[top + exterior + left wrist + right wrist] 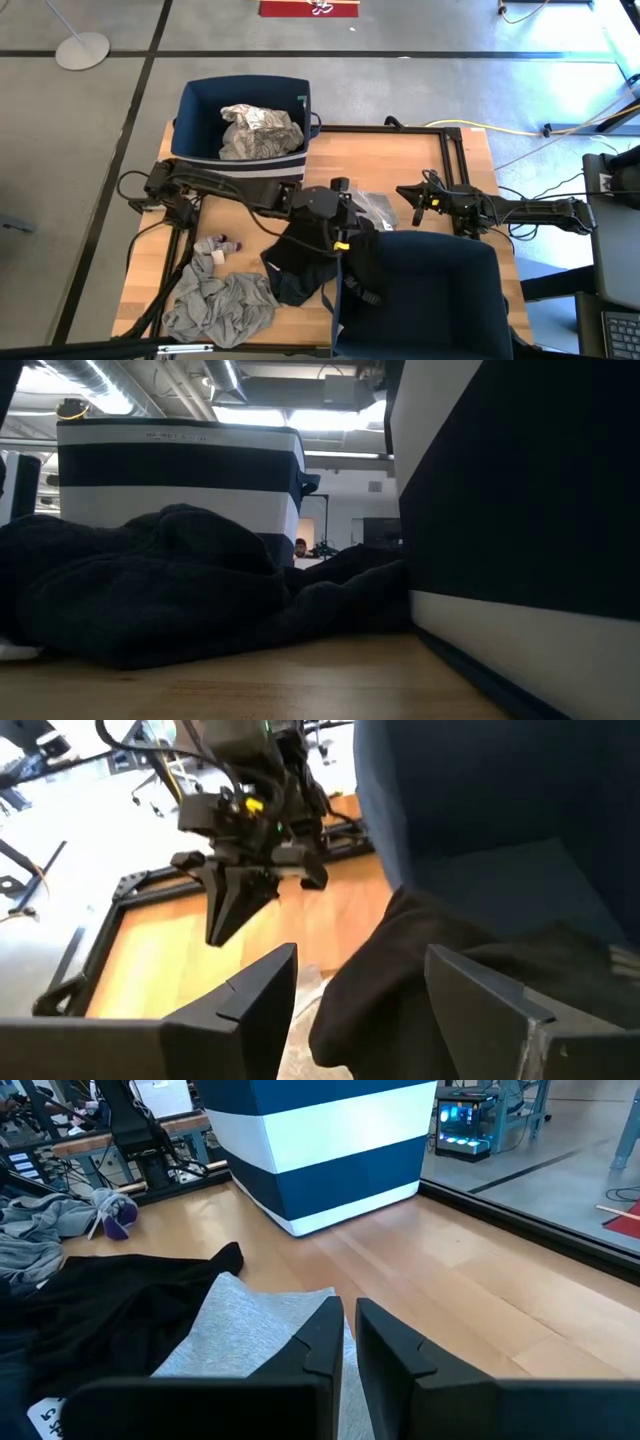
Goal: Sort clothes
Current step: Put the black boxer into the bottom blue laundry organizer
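Observation:
A black garment [305,258] lies heaped on the table against the near navy bin [425,290]. My left gripper [348,232] is open over its right edge. In the left wrist view the black cloth [400,970] lies between and below the two fingers [265,995]; I cannot tell whether they touch it. A light grey plastic bag [250,1330] lies flat beside it, under my right gripper [350,1342], which is shut and hangs above the table [225,925]. A grey garment [220,305] lies at the near left. A white patterned garment [260,130] lies in the far bin [200,110].
A small white and purple cloth piece [216,246] lies left of the black garment. The far bin is navy with a white stripe [320,1135]. Bare wood [400,160] shows between the bins. A black frame rail [455,160] runs along the table's right side.

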Controlling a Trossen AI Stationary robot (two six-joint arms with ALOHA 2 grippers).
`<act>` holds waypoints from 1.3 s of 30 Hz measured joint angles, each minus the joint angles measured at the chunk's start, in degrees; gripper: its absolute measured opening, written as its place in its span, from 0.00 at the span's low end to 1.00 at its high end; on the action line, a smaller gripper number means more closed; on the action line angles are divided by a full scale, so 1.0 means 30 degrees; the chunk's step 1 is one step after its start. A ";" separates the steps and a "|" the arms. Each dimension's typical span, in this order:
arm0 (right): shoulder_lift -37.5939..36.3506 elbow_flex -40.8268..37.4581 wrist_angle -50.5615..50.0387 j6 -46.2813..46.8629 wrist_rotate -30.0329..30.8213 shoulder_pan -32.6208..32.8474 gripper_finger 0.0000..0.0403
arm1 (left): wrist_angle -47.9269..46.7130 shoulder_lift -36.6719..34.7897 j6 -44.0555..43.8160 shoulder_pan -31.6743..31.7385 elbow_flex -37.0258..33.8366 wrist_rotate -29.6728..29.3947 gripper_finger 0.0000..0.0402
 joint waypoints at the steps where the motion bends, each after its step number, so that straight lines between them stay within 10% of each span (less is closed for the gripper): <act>1: 0.0000 0.0000 0.0000 -0.0032 0.0003 0.0000 0.09 | -0.0019 0.0126 0.0000 0.0002 -0.0019 -0.0001 0.52; 16: 0.0000 0.0007 -0.0029 -0.0194 0.0007 0.0000 0.09 | 0.0767 0.0969 0.2792 -0.1001 -0.0044 0.0947 0.52; 26: 0.0000 0.0007 -0.0051 -0.0216 0.0000 0.0003 0.09 | -0.5580 0.0028 0.2880 -0.0902 -0.0044 -0.0401 0.52; 39: 0.0000 0.0007 -0.0058 -0.0216 0.0007 0.0007 0.09 | -0.1002 0.0159 0.4999 -0.0867 -0.0058 0.2390 0.52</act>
